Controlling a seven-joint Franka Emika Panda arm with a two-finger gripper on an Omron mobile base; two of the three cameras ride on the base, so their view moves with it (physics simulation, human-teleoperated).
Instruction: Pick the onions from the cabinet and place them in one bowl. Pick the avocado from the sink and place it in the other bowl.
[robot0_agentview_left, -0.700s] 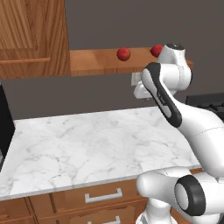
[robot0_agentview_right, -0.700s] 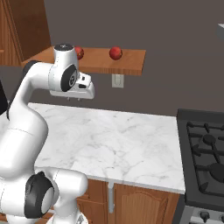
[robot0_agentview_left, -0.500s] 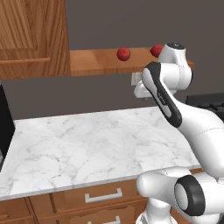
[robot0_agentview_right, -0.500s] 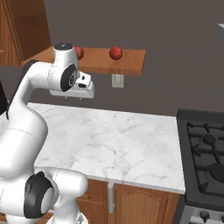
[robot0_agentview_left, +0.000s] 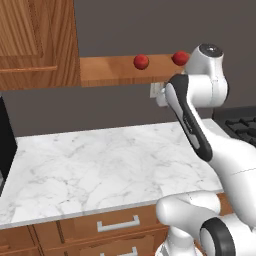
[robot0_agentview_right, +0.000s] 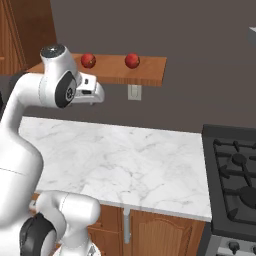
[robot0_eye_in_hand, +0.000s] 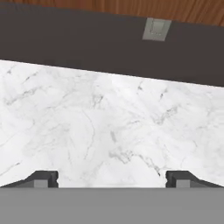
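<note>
In the left base view, the cabinet (robot0_agentview_left: 37, 42) fills the 10 o'clock corner with its panelled reddish-brown door, and its open wooden shelf (robot0_agentview_left: 112, 70) runs from it toward 1 o'clock. One onion (robot0_agentview_left: 141, 61) sits on the shelf near 12 o'clock, and a second onion (robot0_agentview_left: 180, 58) sits further along toward 1 o'clock, partly behind the white arm's upper joint. Below lies the white marble counter (robot0_agentview_left: 100, 170), with wooden drawer fronts (robot0_agentview_left: 117, 225) and metal handles at 6 o'clock; a stove corner (robot0_agentview_left: 242, 127) shows at 3 o'clock. In the right base view, the same shelf (robot0_agentview_right: 145, 72) hangs at 12 o'clock with one red onion (robot0_agentview_right: 88, 60) at 11 o'clock, close above the arm's hand, and the other onion (robot0_agentview_right: 132, 60) just right of it, well apart from the hand. The gripper (robot0_agentview_right: 95, 92) points out from the wrist at about 10 o'clock, under the shelf's front edge; its jaw state cannot be read here. A wall outlet (robot0_agentview_right: 133, 91) sits under the shelf, and the black gas stove (robot0_agentview_right: 235, 175) takes 4 o'clock. In the hand view, the gripper (robot0_eye_in_hand: 111, 178) has its two dark fingertips (robot0_eye_in_hand: 43, 177) standing wide apart at 7 and 5 o'clock, nothing between them; beyond is marble counter (robot0_eye_in_hand: 109, 127), dark wall, and the outlet (robot0_eye_in_hand: 156, 29) at 1 o'clock.
</note>
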